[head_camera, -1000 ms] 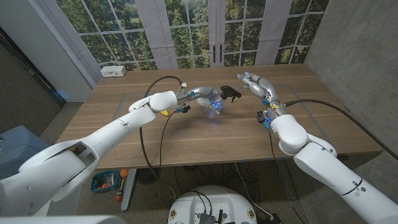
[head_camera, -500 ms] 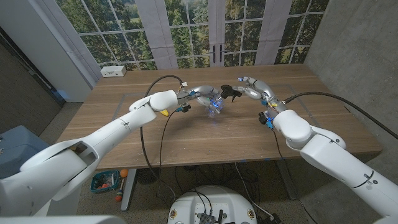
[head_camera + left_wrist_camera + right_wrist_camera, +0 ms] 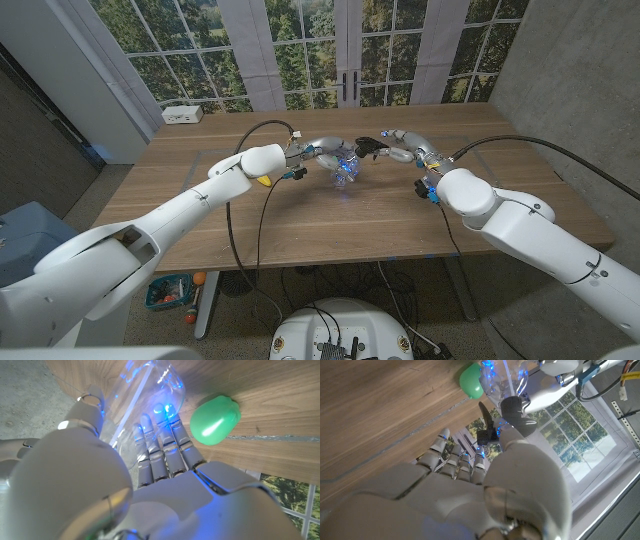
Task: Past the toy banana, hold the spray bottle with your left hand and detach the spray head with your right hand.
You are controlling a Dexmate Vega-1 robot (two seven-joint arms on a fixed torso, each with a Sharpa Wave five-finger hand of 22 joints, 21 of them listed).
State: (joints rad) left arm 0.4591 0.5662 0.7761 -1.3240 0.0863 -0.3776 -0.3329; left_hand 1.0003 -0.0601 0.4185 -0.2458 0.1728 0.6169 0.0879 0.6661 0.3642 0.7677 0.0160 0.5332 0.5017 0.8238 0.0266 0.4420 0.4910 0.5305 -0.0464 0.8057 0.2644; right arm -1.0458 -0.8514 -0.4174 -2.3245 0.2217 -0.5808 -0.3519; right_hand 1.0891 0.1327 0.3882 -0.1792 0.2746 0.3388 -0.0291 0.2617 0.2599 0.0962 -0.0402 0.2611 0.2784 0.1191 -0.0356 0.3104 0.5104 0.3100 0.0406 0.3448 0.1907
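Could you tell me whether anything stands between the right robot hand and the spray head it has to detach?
Nothing visible does. The right robot hand is already at the black spray head of the clear spray bottle, which the left robot hand holds above the table. The green toy lies on the table beyond the bottle, out of the way.

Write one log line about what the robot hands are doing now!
left hand: holds spray bottle | right hand: on spray head | head: attached

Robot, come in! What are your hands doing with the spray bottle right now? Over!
Left hand grips clear spray bottle. Right hand on black spray head, head on or off unclear. Green toy lies beside bottle, not blocking.
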